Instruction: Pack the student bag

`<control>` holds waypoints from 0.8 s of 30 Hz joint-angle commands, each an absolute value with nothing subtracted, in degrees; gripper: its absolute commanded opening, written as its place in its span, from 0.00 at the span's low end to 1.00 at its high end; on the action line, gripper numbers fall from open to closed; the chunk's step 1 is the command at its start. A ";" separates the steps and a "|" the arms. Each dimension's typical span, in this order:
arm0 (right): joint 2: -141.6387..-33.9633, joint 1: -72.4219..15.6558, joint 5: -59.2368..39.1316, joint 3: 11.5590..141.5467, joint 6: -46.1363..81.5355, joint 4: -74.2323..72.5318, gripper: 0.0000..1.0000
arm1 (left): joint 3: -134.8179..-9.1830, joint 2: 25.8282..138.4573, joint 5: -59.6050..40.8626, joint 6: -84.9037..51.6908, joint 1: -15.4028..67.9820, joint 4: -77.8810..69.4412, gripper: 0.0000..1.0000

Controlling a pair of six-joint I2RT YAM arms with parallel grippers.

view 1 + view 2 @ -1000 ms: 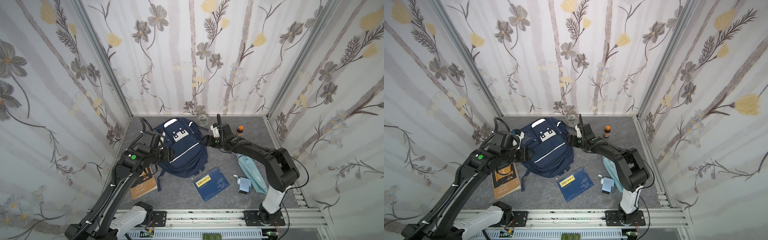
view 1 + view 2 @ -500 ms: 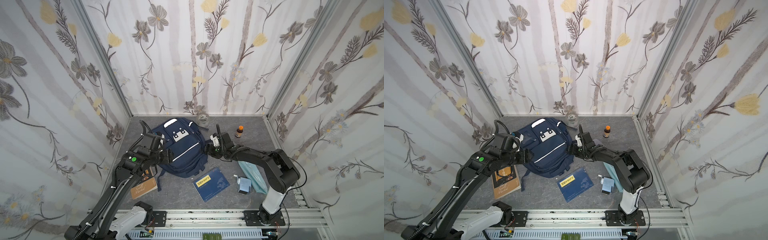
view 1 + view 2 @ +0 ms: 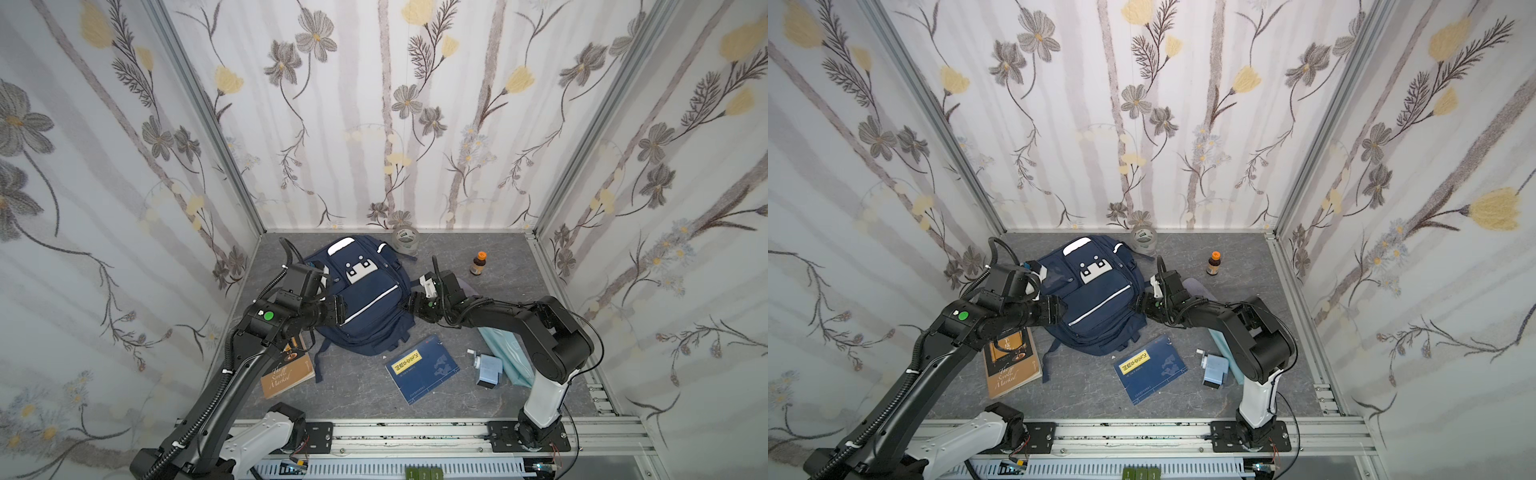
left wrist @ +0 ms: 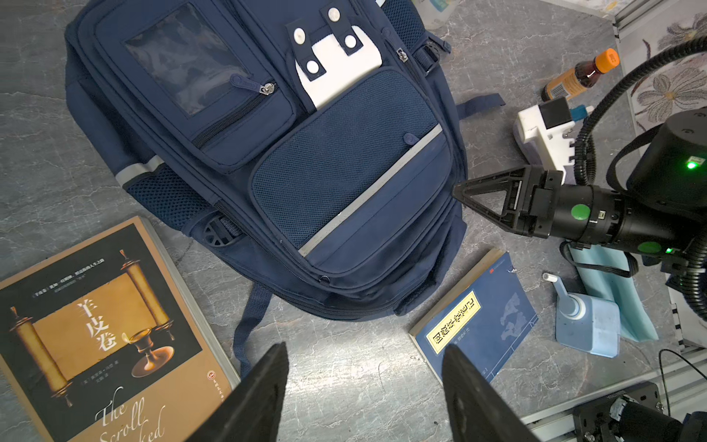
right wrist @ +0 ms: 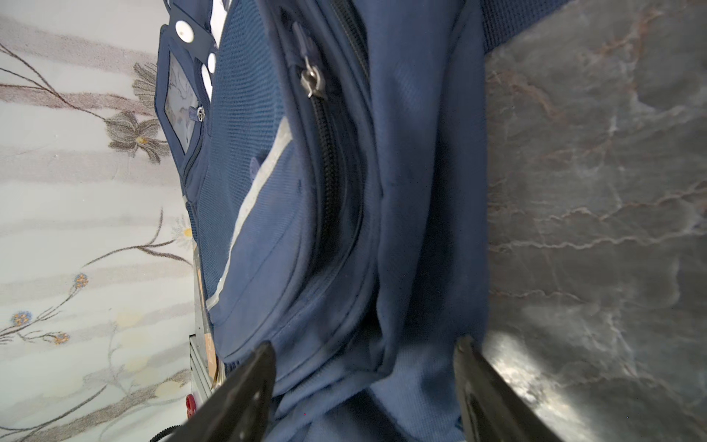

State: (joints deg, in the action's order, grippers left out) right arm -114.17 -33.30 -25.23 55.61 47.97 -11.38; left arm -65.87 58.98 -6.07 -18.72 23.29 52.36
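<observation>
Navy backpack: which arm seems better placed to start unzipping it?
Probably the right. The right gripper sits open against the navy backpack's side, with fabric between its jaws and a zipper pull straight ahead. The left gripper hovers open higher up, touching nothing.

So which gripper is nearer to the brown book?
Left. The left gripper is over one edge of the bag, just beside the brown book; the right gripper is at the opposite side of the bag.
</observation>
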 commanded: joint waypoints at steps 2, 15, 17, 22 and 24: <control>-114.20 -33.18 -27.70 56.59 49.15 -16.17 0.48 | -67.48 59.58 -4.86 -16.49 23.29 52.14 0.66; -112.11 -31.91 -31.65 62.09 48.74 -15.30 0.10 | -69.59 59.33 -1.66 -10.94 23.33 51.54 0.66; -111.76 -31.81 -32.26 64.80 46.86 -12.76 0.04 | -69.59 59.39 -1.07 -8.94 23.29 50.39 0.67; -109.49 -31.90 -31.70 67.76 42.80 -7.45 0.00 | -70.33 61.55 -1.04 -6.10 23.27 46.30 0.66; -108.52 -31.88 -31.33 67.89 41.49 -6.28 0.00 | -71.04 63.39 -1.50 -5.56 23.38 45.22 0.66</control>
